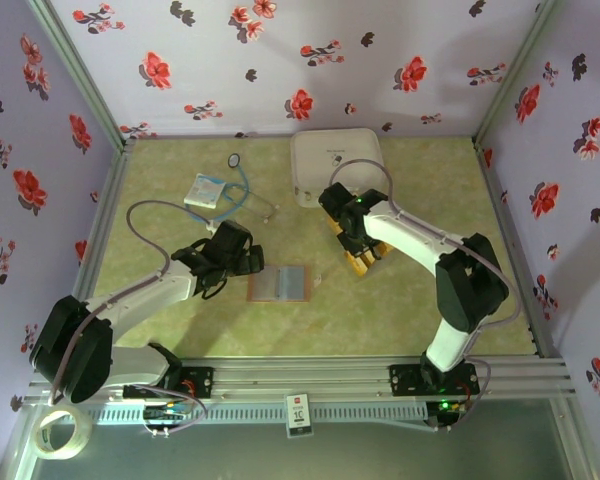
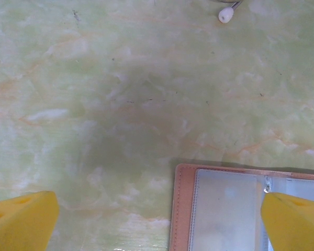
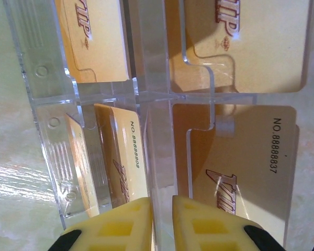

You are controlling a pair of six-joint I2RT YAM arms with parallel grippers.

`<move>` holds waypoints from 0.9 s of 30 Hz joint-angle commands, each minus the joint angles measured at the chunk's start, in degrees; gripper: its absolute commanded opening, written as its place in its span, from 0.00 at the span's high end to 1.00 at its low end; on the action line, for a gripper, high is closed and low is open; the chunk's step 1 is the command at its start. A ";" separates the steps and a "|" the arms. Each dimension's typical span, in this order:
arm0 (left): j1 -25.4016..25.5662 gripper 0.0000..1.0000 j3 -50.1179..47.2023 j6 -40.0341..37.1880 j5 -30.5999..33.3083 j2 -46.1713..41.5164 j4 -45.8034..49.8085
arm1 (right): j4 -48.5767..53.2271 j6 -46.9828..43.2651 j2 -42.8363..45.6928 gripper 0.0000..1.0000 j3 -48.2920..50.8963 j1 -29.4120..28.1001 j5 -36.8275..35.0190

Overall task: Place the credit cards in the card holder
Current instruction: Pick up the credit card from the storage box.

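Extracting a card from storage is the step in hand. The credit cards [image 3: 240, 157] are golden-yellow with "VIP" lettering and a printed number. They sit in the compartments of a clear plastic stand [image 3: 146, 94], on the table [image 2: 120, 104] right of centre and in front of the white case [image 1: 335, 165].

The right gripper [image 3: 162, 225] is directly over the stand. Its jaws are drawn almost together, leaving a thin slit in line with a clear divider. Whether a card edge sits in that slit cannot be told.

The card holder [image 1: 278, 284] lies open and flat at mid-table, just left of the stand, with its greyish pockets facing up and no card visible in them. The left gripper [image 2: 158, 222] hovers at the holder's left edge with its jaws spread wide, gripping nothing.

The next move probably requires:
- a firm pinch on a single card;
- a straight lift clear of the stand walls;
- a shallow-angle feed into a pocket, with the left gripper pinning the holder if it slides.
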State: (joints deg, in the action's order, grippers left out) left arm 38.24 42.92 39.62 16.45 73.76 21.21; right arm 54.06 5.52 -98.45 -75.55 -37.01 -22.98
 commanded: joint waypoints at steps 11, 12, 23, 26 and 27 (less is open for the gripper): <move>-0.40 0.00 -0.65 -1.14 -0.24 -0.47 -0.22 | 1.18 -0.33 2.22 0.87 1.78 0.37 -0.40; -0.45 0.00 -0.73 -1.21 -0.26 -0.51 -0.12 | 1.15 -0.33 2.19 0.88 1.90 0.37 -0.36; -0.45 0.00 -0.98 -1.12 -0.20 -1.15 -0.10 | 1.59 -0.50 2.86 1.00 1.26 0.37 -0.37; -0.45 0.00 -0.70 -1.12 -0.36 -1.08 0.08 | 2.64 -0.75 3.49 1.00 -0.32 0.28 -0.72; -0.45 0.00 -0.64 -1.28 -0.29 -1.08 0.14 | 3.05 -0.84 3.77 1.00 -0.87 0.28 -0.92</move>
State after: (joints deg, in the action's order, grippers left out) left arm 38.24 42.92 39.62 16.43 73.76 21.21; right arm 54.54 5.48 -96.82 -74.06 -37.01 -22.72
